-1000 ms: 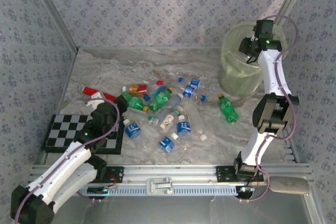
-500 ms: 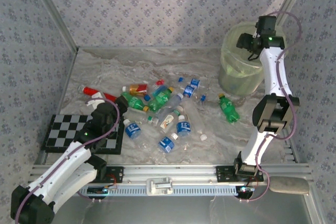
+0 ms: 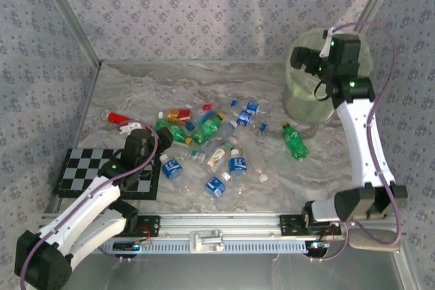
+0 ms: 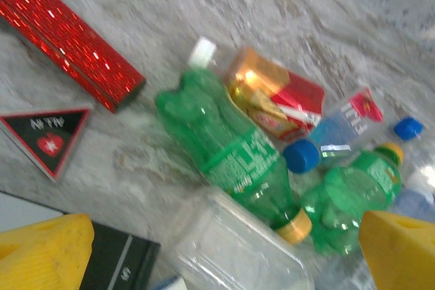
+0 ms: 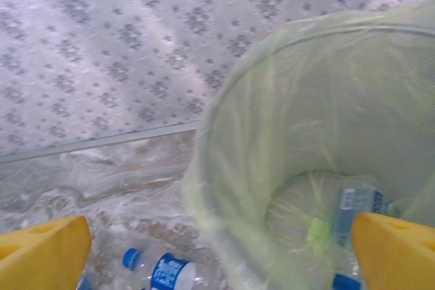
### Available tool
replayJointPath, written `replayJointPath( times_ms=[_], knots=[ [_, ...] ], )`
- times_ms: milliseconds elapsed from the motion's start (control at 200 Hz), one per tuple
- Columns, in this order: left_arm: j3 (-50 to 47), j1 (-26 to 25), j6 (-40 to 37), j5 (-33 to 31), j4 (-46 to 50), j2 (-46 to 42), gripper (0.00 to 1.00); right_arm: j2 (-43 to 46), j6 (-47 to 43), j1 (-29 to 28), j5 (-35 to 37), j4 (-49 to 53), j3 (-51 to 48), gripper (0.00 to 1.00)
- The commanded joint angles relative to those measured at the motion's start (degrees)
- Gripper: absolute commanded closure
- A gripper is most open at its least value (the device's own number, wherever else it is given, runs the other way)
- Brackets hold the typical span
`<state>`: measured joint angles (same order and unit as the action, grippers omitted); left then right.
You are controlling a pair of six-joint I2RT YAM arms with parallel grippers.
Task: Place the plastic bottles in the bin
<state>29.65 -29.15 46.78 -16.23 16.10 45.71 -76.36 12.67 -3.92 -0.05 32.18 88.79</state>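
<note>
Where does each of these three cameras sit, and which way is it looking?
Top: fixed above and behind the arms, looking down on the table, bottles and bin; left arm and right arm show.
Left wrist: on the left arm, low, facing a green bottle and red box; yellow left fingertips show.
Right wrist: on the right arm, looking down into the bin at a bottle inside; yellow right fingertips show.
Shared: top and right wrist both show the bin.

Checkerboard [image 3: 81, 168], red glittery box [image 4: 68, 39], marble tabletop [image 3: 170, 79]
</note>
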Motion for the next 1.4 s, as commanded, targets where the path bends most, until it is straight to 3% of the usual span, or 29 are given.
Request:
replayJointPath(
  times_ms=[0,265,515,1059,1224,1394],
  knots=[
    [3.36,-1.87,2.18,7.54,7.41,1.32,0.0,5.31,1.41,-3.39,-0.26,-5.65,-8.31,0.0],
    [5.56,-12.82,11.79,6.65,19.52,4.53,0.0,13.98,6.85,-14.47,0.44,-13.97,-27.38,0.0],
    [2.81,-22.27,22.51,5.02,24.98,2.74,0.0,13.2,6.65,-19.64,5.17,-13.73,-30.92,0.0],
    [0.06,-22.81,21.77,6.65,11.72,16.67,0.01,9.91,7.9,-23.12,6.18,-14.09,-29.85,0.0],
    [-1.54,-22.89,21.84,6.38,10.47,17.43,0.11,10.68,7.81,-23.37,7.64,-13.37,-30.08,0.0],
    [-2.14,-22.92,21.69,5.56,10.41,16.06,0.29,10.7,7.81,-23.36,7.88,-13.41,-29.99,0.0]
  ],
)
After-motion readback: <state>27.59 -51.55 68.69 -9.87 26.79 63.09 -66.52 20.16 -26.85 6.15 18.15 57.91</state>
